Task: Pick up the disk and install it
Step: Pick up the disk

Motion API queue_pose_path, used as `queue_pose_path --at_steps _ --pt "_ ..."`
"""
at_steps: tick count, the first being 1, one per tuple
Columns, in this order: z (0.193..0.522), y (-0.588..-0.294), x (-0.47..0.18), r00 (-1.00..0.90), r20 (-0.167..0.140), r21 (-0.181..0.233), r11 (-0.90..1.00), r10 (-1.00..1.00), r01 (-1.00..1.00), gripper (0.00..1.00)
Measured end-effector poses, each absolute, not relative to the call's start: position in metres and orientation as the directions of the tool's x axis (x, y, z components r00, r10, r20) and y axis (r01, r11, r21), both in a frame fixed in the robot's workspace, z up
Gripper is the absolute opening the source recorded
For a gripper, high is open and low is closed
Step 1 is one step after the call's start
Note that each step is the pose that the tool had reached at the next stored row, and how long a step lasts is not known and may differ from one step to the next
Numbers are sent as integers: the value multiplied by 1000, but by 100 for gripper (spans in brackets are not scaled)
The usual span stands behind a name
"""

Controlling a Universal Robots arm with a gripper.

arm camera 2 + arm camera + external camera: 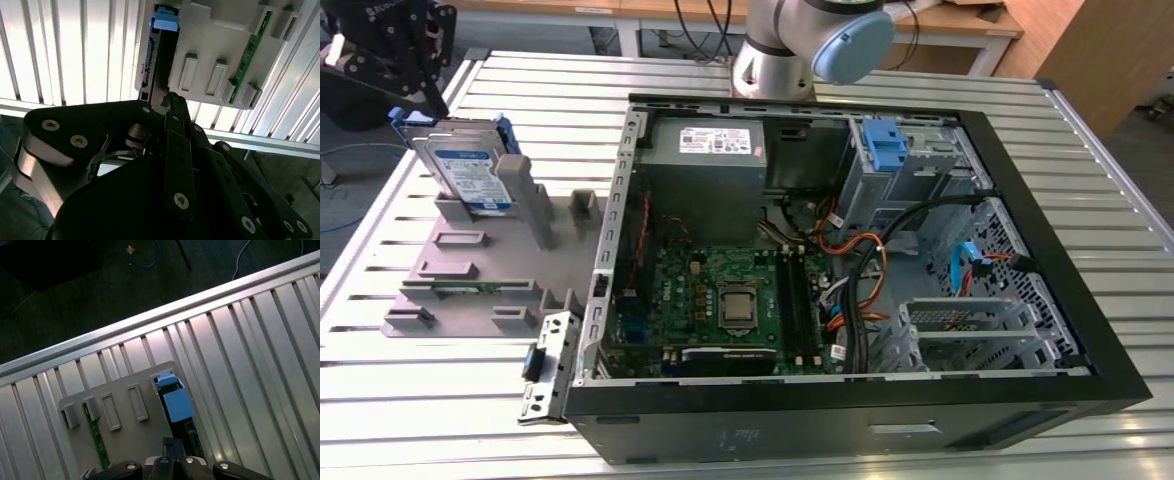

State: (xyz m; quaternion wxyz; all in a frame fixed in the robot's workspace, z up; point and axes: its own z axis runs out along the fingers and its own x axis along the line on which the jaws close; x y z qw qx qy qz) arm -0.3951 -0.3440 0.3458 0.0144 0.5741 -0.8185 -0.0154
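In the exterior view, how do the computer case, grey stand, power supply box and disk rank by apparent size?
Largest first:
1. computer case
2. grey stand
3. power supply box
4. disk
The last two look close, so their order is unsure.

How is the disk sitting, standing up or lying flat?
Standing up. The disk rests on its edge in the stand, its label side upright, outside the case.
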Motion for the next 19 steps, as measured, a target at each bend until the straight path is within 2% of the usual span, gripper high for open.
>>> queue_pose_path --at_steps 6,12,19 --pt "345 -344 -395 -244 6 42 244 -970 -969 11" --pt "345 -344 -395 -197 -14 42 197 -980 -980 11" --pt "343 -344 -395 -153 -17 37 152 -988 -988 11"
